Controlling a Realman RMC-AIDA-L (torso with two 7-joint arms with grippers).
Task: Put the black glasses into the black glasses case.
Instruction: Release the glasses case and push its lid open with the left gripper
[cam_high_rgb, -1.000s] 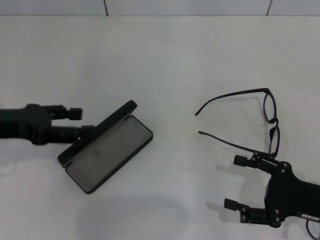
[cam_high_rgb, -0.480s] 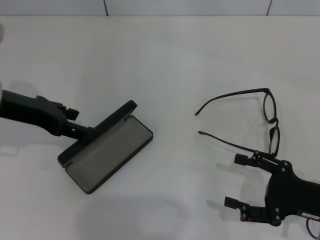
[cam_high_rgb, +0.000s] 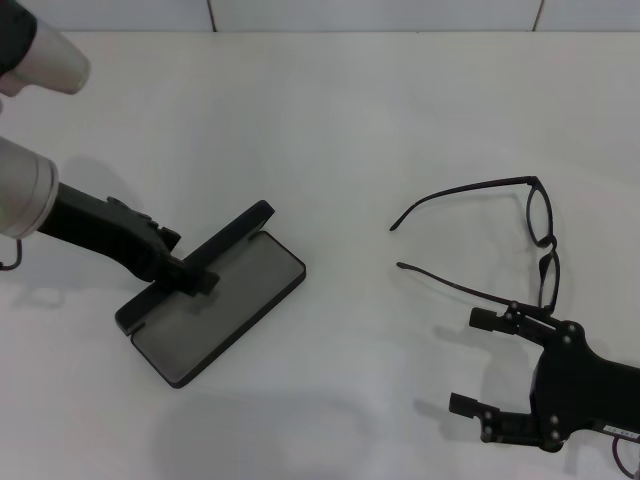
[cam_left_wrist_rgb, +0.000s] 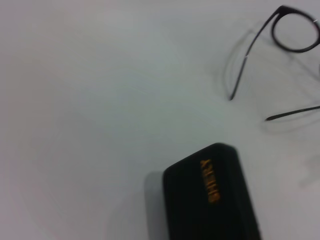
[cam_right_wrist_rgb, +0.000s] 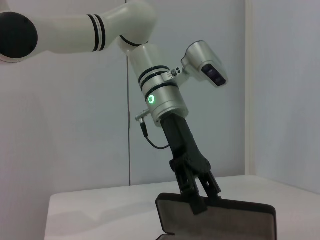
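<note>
The black glasses case (cam_high_rgb: 215, 300) lies open left of centre, grey lining up and lid raised. My left gripper (cam_high_rgb: 186, 273) comes down on the lid's edge and is open around it, one finger on each side. From the right wrist view, the left gripper (cam_right_wrist_rgb: 202, 196) straddles the top of the upright lid (cam_right_wrist_rgb: 220, 220). The left wrist view shows the lid (cam_left_wrist_rgb: 210, 205) with orange lettering. The black glasses (cam_high_rgb: 551, 245) rest unfolded on the table to the right, also in the left wrist view (cam_left_wrist_rgb: 248, 54). My right gripper (cam_high_rgb: 470, 362) is open just in front of them, apart from them.
A white table (cam_high_rgb: 330, 120) carries everything, and a grey wall runs along its far edge. The left arm's white forearm (cam_high_rgb: 25, 195) reaches in from the upper left.
The left arm has come down and turned, so its gripper now points down onto the case lid and is open around it. The right gripper and glasses have not moved.
</note>
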